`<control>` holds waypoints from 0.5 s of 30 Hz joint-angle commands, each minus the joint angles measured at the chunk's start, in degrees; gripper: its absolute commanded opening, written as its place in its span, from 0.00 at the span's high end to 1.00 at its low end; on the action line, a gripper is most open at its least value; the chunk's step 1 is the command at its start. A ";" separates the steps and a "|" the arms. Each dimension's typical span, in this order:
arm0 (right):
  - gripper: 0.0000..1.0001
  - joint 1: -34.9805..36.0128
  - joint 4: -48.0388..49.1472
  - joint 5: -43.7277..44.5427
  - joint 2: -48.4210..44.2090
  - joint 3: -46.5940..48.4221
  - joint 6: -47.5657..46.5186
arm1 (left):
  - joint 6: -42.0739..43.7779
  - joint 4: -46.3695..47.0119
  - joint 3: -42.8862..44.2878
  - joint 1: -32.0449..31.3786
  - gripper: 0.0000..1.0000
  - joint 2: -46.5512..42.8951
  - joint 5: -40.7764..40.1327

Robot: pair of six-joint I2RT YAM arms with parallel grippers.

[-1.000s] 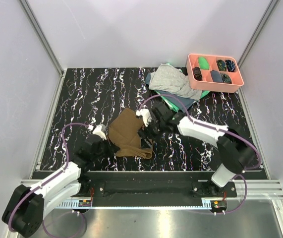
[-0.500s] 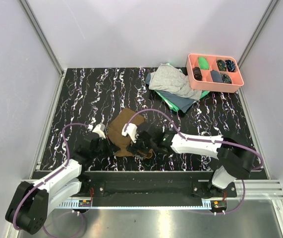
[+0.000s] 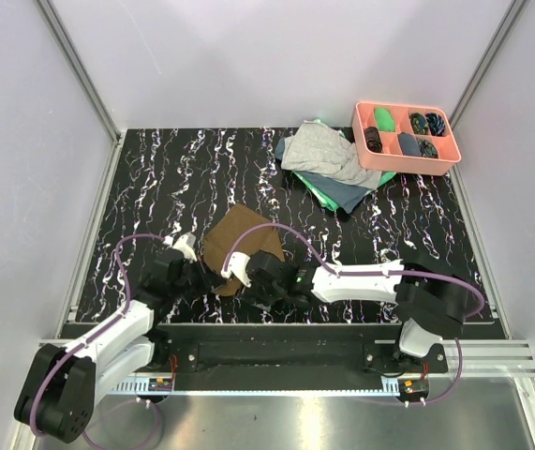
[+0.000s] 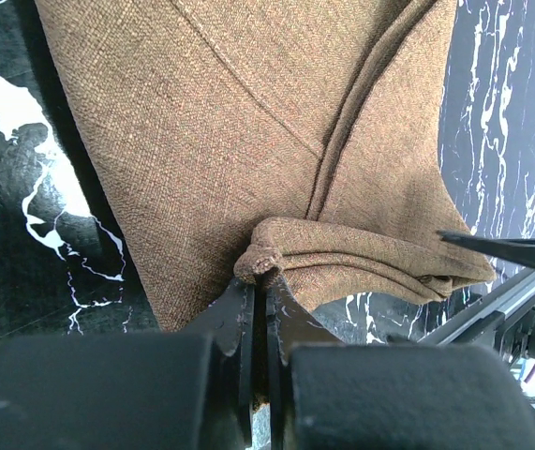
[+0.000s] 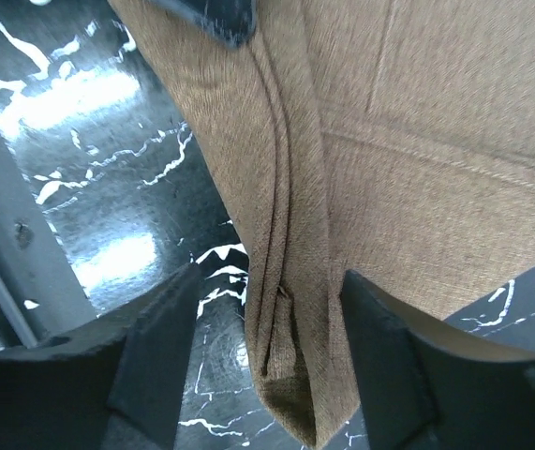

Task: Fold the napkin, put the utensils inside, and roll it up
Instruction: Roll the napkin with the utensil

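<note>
A pink tray well beyond the napkin, to its right, holds a green piece and several dark rolled items in its compartments. Between tray and napkin lies a grey cloth on a green cloth. The brown napkin lies folded on the marbled black surface. A second ago the right hand was at the napkin's right edge; it has since swung to the near corner, its arm stretched low. Its fingers stand apart, straddling the folded corner without pinching it. The left hand has barely moved and is clenched on the napkin's doubled near edge.
</note>
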 commanded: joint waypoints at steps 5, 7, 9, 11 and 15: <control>0.53 0.50 0.94 3.78 4.33 0.58 -2.11 | 1.71 1.18 1.29 1.75 1.00 0.78 3.38; 0.71 0.50 0.68 3.87 5.47 1.20 -2.20 | 1.88 1.45 1.29 1.84 1.00 0.87 3.64; 0.82 0.50 -0.72 3.78 5.83 2.25 -2.20 | 2.23 2.15 1.38 2.01 1.00 0.96 3.90; 0.93 0.50 -3.26 2.90 6.09 3.04 -1.85 | 2.50 2.50 1.64 2.19 0.98 0.96 3.99; 1.00 0.07 -8.98 0.19 6.62 6.11 -0.27 | 2.94 2.94 3.13 2.72 0.61 1.48 3.91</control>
